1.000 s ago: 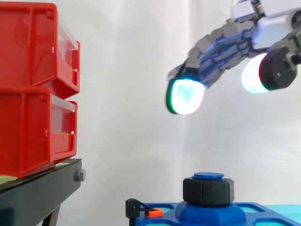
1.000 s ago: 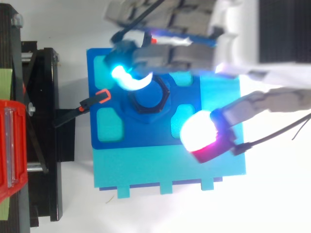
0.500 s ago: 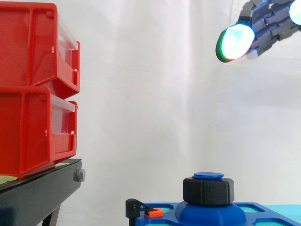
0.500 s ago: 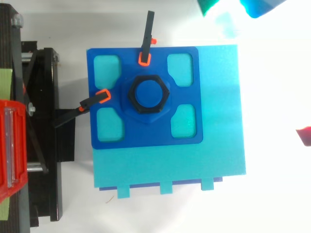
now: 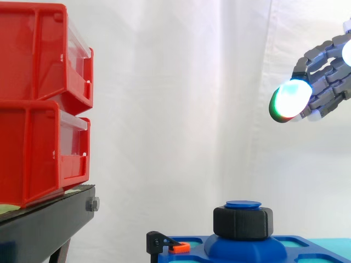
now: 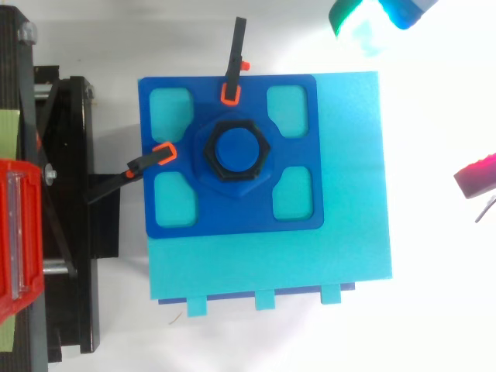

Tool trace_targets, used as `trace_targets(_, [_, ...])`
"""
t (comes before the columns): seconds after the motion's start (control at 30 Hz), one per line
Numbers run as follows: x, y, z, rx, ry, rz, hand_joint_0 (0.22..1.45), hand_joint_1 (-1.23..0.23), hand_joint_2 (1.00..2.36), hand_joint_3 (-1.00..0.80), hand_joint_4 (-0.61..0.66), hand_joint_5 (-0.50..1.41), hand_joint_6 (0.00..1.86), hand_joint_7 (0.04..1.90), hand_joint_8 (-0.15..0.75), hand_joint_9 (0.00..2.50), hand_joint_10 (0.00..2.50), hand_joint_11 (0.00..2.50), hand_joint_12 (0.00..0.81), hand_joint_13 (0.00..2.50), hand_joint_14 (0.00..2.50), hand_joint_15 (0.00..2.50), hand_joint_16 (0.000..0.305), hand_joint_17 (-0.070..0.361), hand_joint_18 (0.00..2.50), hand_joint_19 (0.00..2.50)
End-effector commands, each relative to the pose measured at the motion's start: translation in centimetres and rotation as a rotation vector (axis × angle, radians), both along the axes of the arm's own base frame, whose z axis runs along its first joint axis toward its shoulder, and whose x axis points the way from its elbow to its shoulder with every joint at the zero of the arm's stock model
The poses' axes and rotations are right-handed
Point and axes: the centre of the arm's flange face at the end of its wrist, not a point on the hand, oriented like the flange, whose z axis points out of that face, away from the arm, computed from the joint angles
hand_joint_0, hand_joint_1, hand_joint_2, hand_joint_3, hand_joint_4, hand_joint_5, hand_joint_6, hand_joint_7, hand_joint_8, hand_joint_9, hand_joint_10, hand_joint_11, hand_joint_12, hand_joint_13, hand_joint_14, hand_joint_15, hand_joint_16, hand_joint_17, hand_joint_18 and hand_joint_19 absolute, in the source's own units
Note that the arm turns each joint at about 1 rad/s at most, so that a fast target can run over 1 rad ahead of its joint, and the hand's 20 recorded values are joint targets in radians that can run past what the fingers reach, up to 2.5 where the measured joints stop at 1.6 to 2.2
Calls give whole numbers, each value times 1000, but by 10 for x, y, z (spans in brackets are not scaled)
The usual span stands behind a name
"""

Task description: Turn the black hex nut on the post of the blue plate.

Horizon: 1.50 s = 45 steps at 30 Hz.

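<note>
The black hex nut (image 5: 243, 221) sits on the blue post (image 5: 243, 204) in the middle of the blue plate (image 6: 232, 213); from above the nut (image 6: 235, 151) rings the post's round top. My hand (image 5: 323, 82) hangs high to the right of the nut, well clear of it, with relaxed fingers stretched leftward and nothing in them. One fingertip (image 5: 290, 100) glows white-green. In the top view, glowing fingertips (image 6: 360, 19) show beyond the plate's far right corner, and a magenta one (image 6: 477, 174) at the right edge.
The blue plate lies on a cyan base (image 6: 349, 232). Two black clamps with orange tips (image 6: 232, 62) (image 6: 147, 159) pin the plate at its top and left edges. Stacked red bins (image 5: 38, 104) stand on a black stand (image 5: 44, 224) at the left.
A second ago my hand hovered high above the nut. It lifted up and away to the right, then came down a little at the right edge. The nut looks unmoved.
</note>
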Motion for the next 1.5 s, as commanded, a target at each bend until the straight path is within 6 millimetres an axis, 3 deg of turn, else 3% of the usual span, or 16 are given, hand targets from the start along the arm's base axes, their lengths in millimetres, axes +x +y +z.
trace_targets(0.0, [0,0,0,5,-3,-2,422,-505,1000,-500,221,-242,502,734,285,387,0,0,358,374,4,120,46,103,269,263])
trace_targets(1.47, [0,0,0,5,-3,-2,439,-584,1000,-500,232,-230,502,746,302,464,0,36,374,388,4,136,47,106,264,255])
